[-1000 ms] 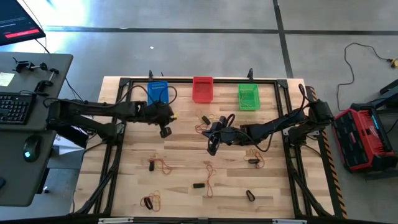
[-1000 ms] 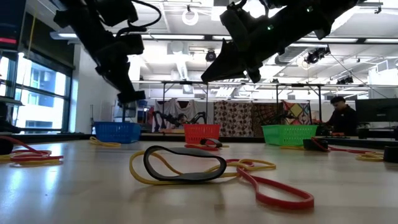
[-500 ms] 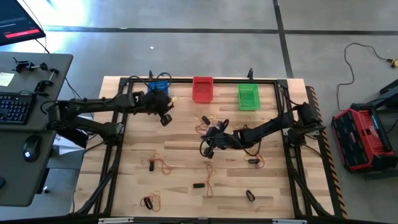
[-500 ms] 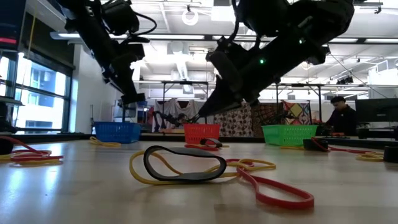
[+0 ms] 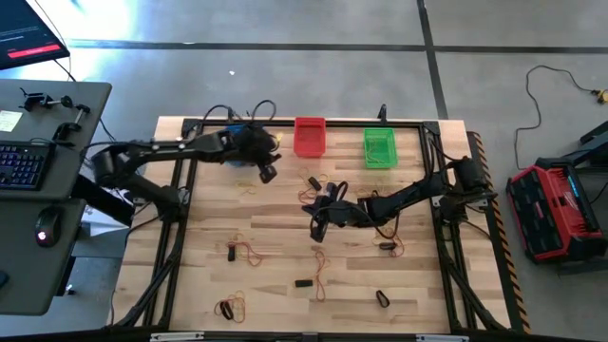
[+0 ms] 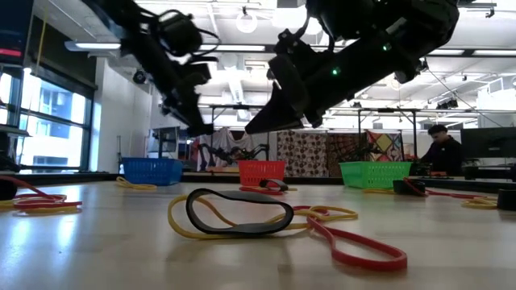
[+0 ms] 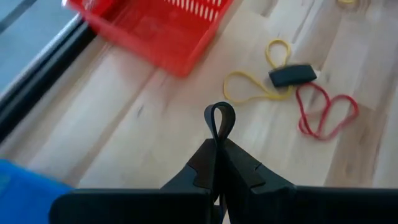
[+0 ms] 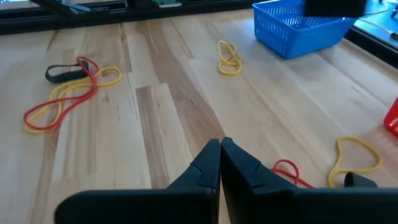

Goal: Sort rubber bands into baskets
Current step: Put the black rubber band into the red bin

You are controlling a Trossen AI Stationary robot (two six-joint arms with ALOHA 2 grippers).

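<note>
My left gripper hangs above the table between the blue basket and the red basket, shut on a black rubber band. My right gripper is shut with nothing in it, above the table's middle, beside a tangle of yellow, red and black rubber bands. The green basket stands to the right of the red one at the far edge. More rubber bands lie flat on the wood. My left gripper pinches the black rubber band between its two fingers. A small loop sticks out past the fingertips; the rest is hidden between the fingers. The fingers slant down toward the red basket. The band is lifted clear of the table.
A black metal frame runs around the tabletop. Loose bands lie near the front edge, in the middle front and at the right. A desk with a keyboard stands left of the table. A person sits far behind.
My left gripper has carried the black band toward the table's far edge and right, from in front of the blue basket toward the red basket. My right gripper has sunk a little toward the table and rolled slightly. Both stayed shut.
</note>
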